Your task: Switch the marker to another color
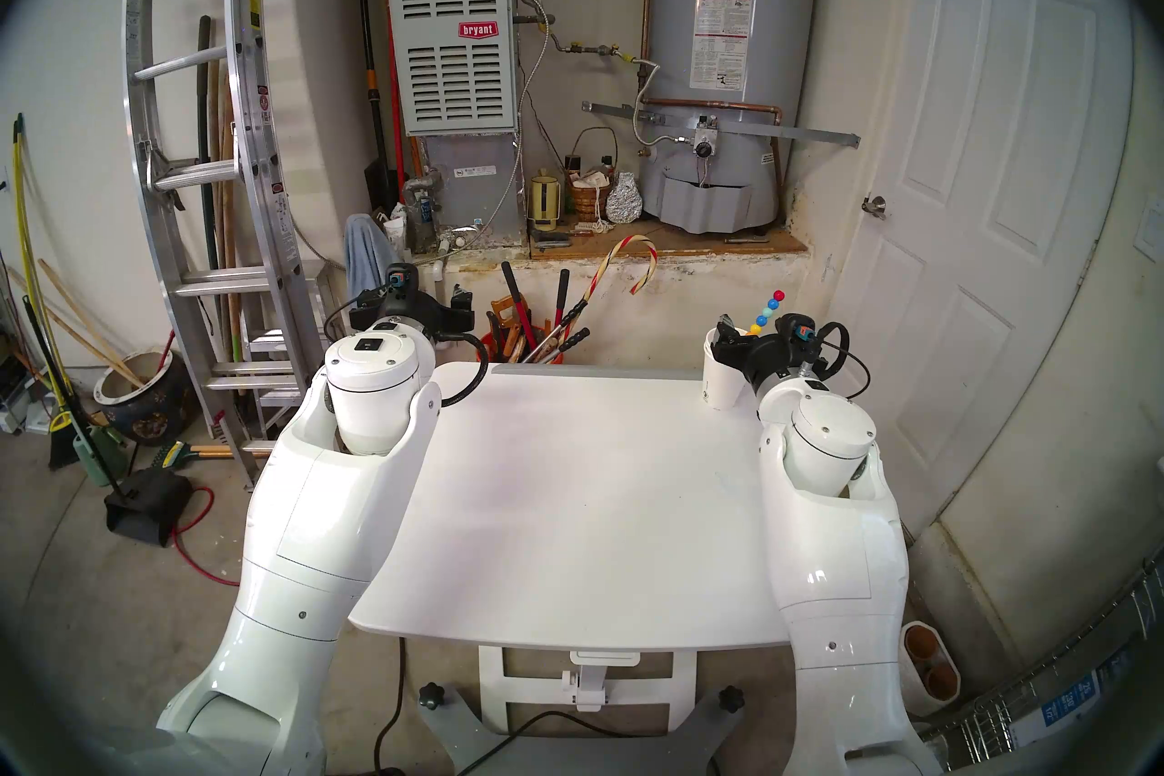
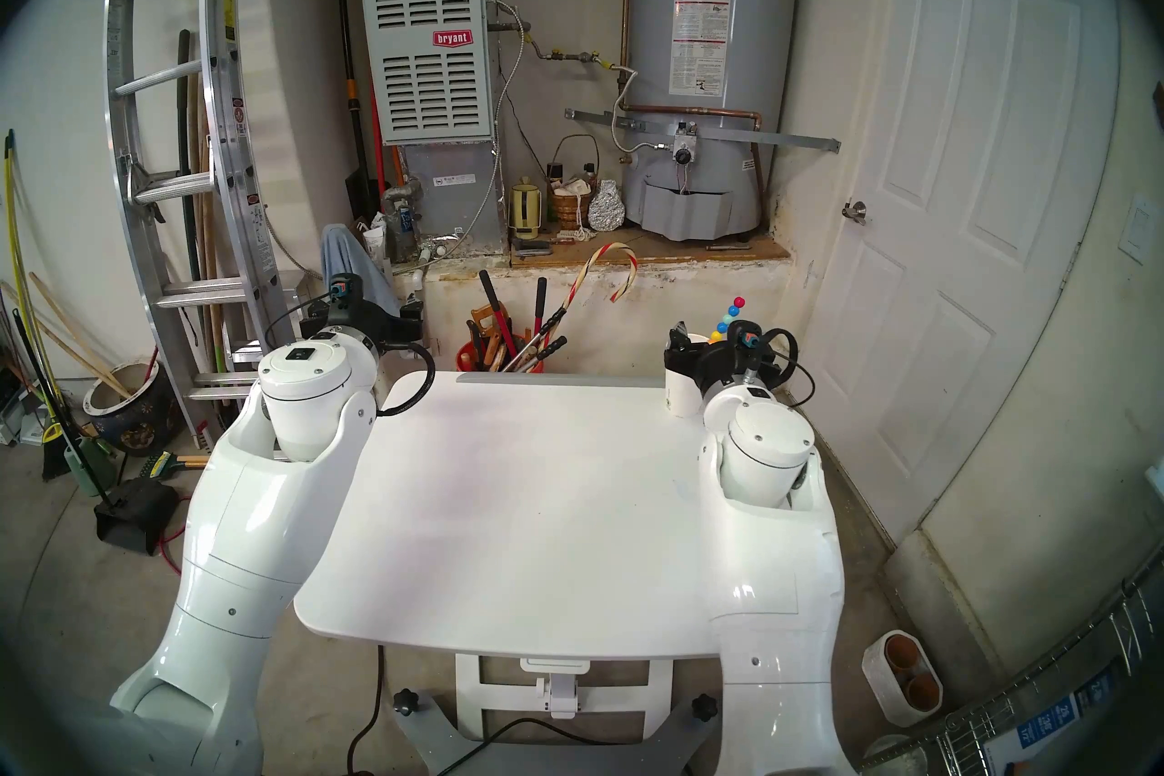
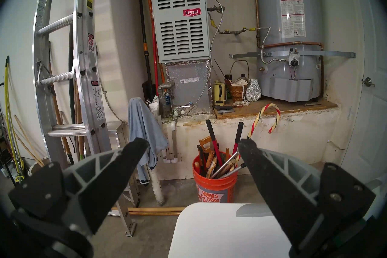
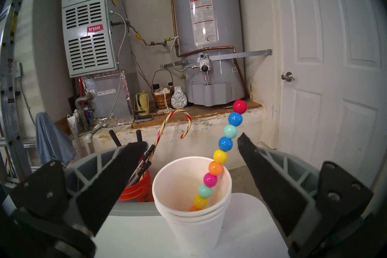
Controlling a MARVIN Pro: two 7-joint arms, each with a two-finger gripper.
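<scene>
The white table [image 1: 567,504] fills the lower centre of the head view. At its upper right corner stands a stack of foam cups [image 4: 192,209], the beaded marker [image 4: 219,159] leaning on the rim's right side. The right gripper [image 4: 190,144] and left gripper [image 3: 193,142] both gape wide, empty. A careless approach would likely topple the light cups.
</scene>
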